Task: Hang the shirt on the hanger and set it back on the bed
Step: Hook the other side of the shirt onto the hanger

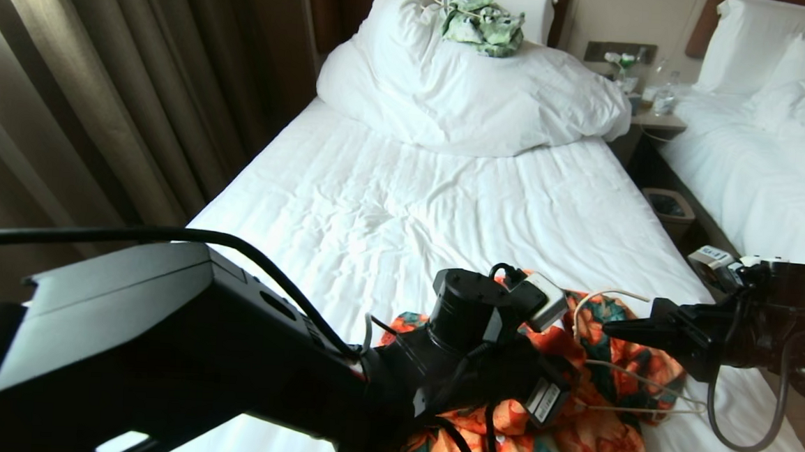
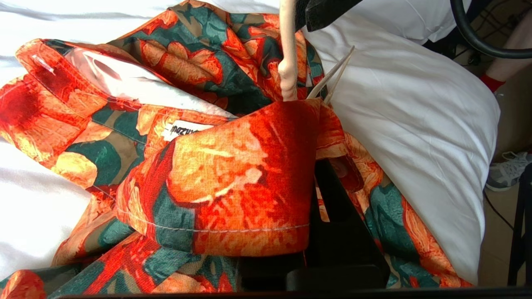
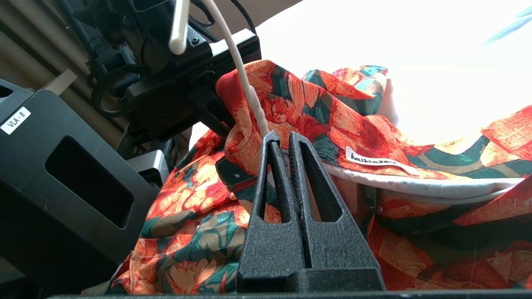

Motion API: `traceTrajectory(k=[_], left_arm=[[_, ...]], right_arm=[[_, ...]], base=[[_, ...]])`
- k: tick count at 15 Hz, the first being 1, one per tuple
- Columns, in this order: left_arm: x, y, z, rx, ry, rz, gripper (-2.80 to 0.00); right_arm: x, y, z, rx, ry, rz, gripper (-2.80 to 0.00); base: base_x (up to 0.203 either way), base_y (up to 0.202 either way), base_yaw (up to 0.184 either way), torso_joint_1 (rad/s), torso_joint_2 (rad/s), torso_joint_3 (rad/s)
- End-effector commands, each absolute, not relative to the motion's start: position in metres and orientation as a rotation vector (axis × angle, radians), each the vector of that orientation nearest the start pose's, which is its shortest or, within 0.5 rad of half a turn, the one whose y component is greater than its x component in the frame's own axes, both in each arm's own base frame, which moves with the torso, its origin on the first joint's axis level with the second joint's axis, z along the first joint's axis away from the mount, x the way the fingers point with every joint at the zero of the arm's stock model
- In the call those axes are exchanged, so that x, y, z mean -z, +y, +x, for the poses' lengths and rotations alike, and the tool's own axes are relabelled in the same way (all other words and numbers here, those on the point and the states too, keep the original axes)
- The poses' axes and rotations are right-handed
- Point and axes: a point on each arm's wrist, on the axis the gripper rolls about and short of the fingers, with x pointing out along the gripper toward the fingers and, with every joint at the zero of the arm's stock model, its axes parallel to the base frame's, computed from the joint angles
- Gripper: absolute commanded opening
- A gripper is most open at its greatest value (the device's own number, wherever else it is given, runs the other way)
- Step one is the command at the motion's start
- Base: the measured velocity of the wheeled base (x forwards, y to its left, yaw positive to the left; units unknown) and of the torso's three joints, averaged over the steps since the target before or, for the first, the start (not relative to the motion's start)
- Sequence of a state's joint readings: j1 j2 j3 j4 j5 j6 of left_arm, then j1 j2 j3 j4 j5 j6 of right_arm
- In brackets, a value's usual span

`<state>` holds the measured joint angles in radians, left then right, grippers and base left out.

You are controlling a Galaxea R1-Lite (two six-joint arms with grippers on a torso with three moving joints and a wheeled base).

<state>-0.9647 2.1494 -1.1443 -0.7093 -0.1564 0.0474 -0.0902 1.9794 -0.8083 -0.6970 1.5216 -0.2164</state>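
The left gripper [image 2: 309, 195] was shut on a fold of the shirt [image 2: 216, 178], low on the bed [image 1: 390, 204]. The right gripper [image 3: 282, 139] pinched the hanger [image 3: 249, 93], probably at its neck. A hard tug could pull the hanger out.

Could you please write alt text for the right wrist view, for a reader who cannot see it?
The right claw, shut, pinches a thin cream-white wire hanger just above a crumpled short-sleeved shirt with orange flowers on dark green. Behind, the black left claw grips a fold of the shirt, over a bright white bed sheet.
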Motion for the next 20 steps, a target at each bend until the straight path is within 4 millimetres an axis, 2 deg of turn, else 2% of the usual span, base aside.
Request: traceTrajectory(k=[1, 3, 7, 11, 12, 17, 20], left_arm=[[-0.110, -0.347, 0.233, 1.124, 0.272, 0.171, -2.80], [-0.104, -0.348, 0.230, 1.129, 0.290, 0.180, -2.80], [-0.107, -0.355, 0.218, 1.065, 0.312, 0.217, -2.80], [-0.107, -0.355, 0.219, 1.062, 0.313, 0.219, -2.80], [-0.107, -0.355, 0.219, 1.063, 0.312, 0.220, 0.00], [-0.106, -0.355, 0.219, 1.070, 0.305, 0.232, 0.00], [-0.097, -0.358, 0.218, 1.096, 0.324, 0.239, 0.00]], right_arm=[[-0.105, -0.006, 0.330, -1.436, 0.202, 0.198, -2.80], [-0.103, -0.005, 0.330, -1.439, 0.206, 0.202, -2.80], [-0.103, -0.006, 0.331, -1.438, 0.207, 0.203, -2.80], [-0.101, -0.005, 0.331, -1.440, 0.211, 0.207, -2.80], [-0.101, -0.005, 0.331, -1.440, 0.211, 0.207, -2.80], [-0.097, -0.001, 0.332, -1.451, 0.223, 0.217, -2.80], [-0.097, 0.000, 0.332, -1.453, 0.223, 0.216, -2.80]], base=[[0.000, 0.000, 0.000, 0.000, 0.00, 0.000], [0.000, 0.000, 0.000, 0.000, 0.00, 0.000], [0.000, 0.000, 0.000, 0.000, 0.00, 0.000], [0.000, 0.000, 0.000, 0.000, 0.00, 0.000], [0.000, 0.000, 0.000, 0.000, 0.00, 0.000], [0.000, 0.000, 0.000, 0.000, 0.00, 0.000], [0.000, 0.000, 0.000, 0.000, 0.00, 0.000]])
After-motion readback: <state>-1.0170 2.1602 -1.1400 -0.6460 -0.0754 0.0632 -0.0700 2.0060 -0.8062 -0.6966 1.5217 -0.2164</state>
